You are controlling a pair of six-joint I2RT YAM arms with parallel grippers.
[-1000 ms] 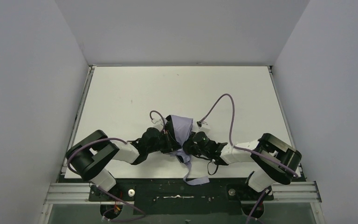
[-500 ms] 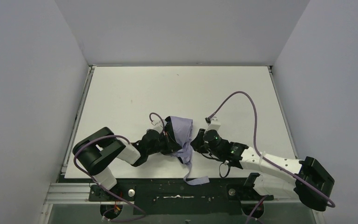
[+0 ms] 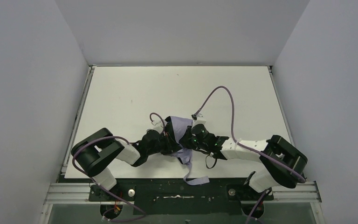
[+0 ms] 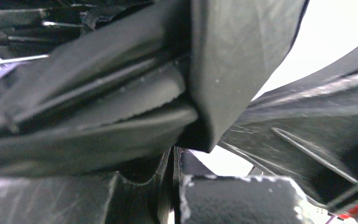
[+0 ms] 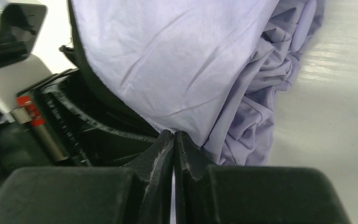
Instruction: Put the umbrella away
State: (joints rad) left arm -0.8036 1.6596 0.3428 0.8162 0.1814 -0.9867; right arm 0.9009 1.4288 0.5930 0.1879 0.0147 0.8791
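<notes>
1. The umbrella lies as a crumpled bundle on the white table, just below the centre of the overhead frame and between the two arms.
2. Its lavender outer face is uppermost. Black inner fabric shows on the left side of the bundle.
3. A loose lavender strip trails from the bundle toward the bottom of the frame and ends on the dark base rail.
4. The left gripper enters the bundle from the lower left and is buried in the black fabric.
5. In the left wrist view, the left gripper has its jaws pressed together on a fold of the umbrella's black lining, which fills most of the frame. Thin metal ribs show at the upper left.
6. The right gripper meets the bundle from the lower right, touching the lavender side.
7. In the right wrist view, the right gripper is closed to a hairline gap. Its tips pinch the lower hem of the lavender canopy, and creases run up from the pinch.
8. The two grippers sit just beside each other, with the canopy between them.
</notes>
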